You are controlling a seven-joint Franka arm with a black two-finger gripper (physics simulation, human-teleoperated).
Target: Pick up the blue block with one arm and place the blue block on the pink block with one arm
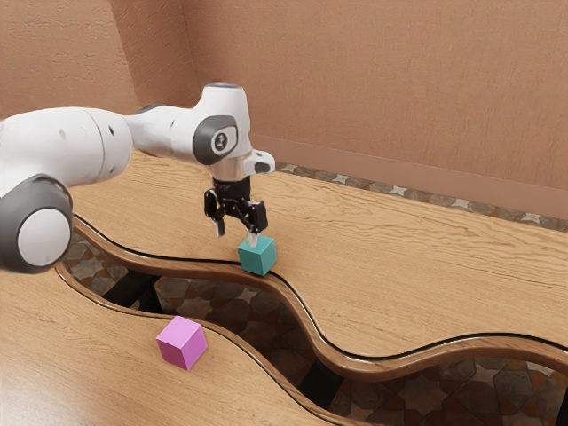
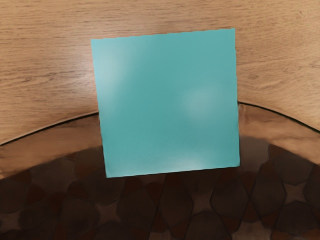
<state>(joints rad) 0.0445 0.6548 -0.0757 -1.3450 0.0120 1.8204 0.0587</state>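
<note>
Pincer (image 1: 238, 234) hangs open just above the blue block (image 1: 257, 256), perched at the counter (image 1: 399, 257) edge; a skewed descent could nudge it off. The pink block (image 1: 181, 342) lies at seven o'clock.

We are in a plain rendered room, a bare test space rather than a home or shop. A far table (image 1: 426, 266) and a near table (image 1: 71, 373), both of wood with wavy dark-rimmed edges, stand over a patterned tile floor (image 1: 231, 315). Rough brown walls (image 1: 399, 80) carry a baseboard (image 1: 426, 176), and a white robot arm (image 1: 80, 146) reaches over the far table.
</note>
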